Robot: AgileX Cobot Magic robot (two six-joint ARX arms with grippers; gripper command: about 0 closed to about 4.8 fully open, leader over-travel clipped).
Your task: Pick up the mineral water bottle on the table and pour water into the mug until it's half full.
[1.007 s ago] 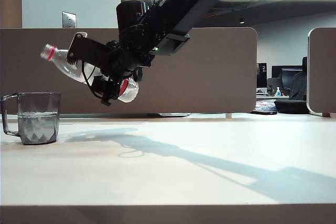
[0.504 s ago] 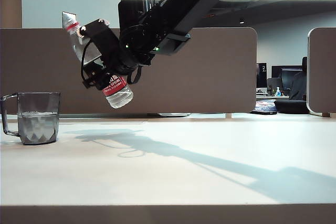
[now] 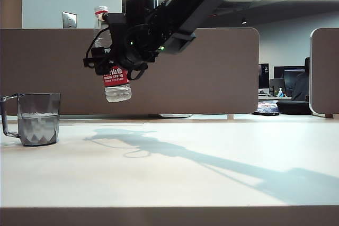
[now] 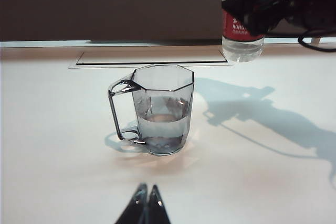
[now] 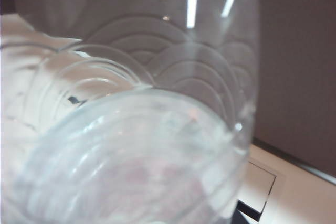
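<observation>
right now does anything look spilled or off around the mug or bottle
Nothing stands out. The mug stands upright on the table, about half full, with no puddle around it. The right gripper holds the mineral water bottle upright in the air, beside the mug. The left gripper sits shut near the mug.

- the mug [image 3: 37, 118] stands alone at the table's [image 3: 185, 168] left end.
- the right end effector [image 3: 108, 62] holds the bottle [image 3: 114, 80] upright in the air, clear of the mug.
- the left end effector [image 4: 145, 205] sits near the mug, fingertips together.
</observation>
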